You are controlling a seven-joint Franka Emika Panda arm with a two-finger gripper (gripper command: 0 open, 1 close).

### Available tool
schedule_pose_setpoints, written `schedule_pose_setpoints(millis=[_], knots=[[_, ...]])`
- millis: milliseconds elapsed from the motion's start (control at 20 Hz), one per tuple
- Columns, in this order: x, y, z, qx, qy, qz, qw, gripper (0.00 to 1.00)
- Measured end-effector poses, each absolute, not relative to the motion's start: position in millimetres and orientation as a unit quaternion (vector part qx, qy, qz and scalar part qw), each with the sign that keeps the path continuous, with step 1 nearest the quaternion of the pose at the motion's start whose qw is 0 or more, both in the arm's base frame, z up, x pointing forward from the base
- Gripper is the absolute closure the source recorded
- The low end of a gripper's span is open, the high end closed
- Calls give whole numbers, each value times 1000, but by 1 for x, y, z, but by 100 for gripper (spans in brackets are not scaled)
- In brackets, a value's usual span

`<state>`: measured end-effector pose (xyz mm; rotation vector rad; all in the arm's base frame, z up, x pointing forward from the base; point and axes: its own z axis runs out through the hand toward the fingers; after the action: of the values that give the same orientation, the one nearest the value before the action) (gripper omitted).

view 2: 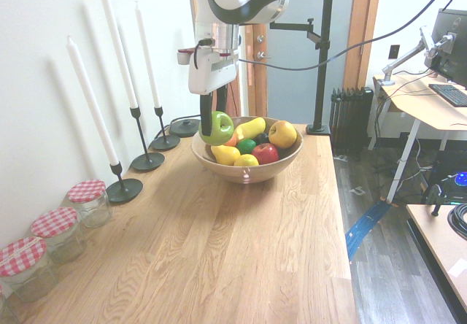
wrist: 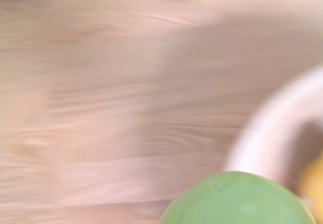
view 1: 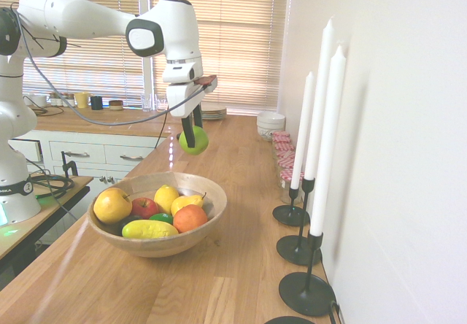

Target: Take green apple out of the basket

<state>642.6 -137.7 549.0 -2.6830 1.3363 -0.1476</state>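
Your two-finger gripper (view 1: 191,128) is clamped on the round, smooth, light-green apple (view 1: 193,141), with its dark fingers (view 2: 206,114) bearing on the fruit. The jaws stand apart by the width of the apple at the grip. The apple is held in the air, out of the wide, round, tan wooden bowl (view 1: 157,245) and above the level of its rim. The wrist view shows the apple's upper surface (wrist: 237,204) with the pale rim of the bowl just beside it in the picture. Your bowl holds a round yellow-orange fruit (view 1: 113,205), a red apple (view 1: 144,208), an orange fruit (view 1: 190,218), a small dark-green fruit (view 1: 163,218) and several yellow fruits (view 1: 149,229). Lettering shows on the dark band at the white arm's base (view 1: 16,189); it is too small to read with certainty. The bowl stands near one long edge of the light wood countertop (view 1: 182,287). On the wall side, you have white taper candles (view 1: 327,141) in black metal holders (view 1: 307,293) and glass jars with red-and-white checked lids (view 2: 87,203). Between the bowl and the candle holders, bare countertop is visible in the first exterior view.
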Motion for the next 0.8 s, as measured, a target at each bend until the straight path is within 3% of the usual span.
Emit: schedule_pose_setpoints(millis=[350, 800], knots=[[653, -31, 523, -913, 405, -34, 40, 100], [641, -18, 415, -915, 403, 12, 4, 100]])
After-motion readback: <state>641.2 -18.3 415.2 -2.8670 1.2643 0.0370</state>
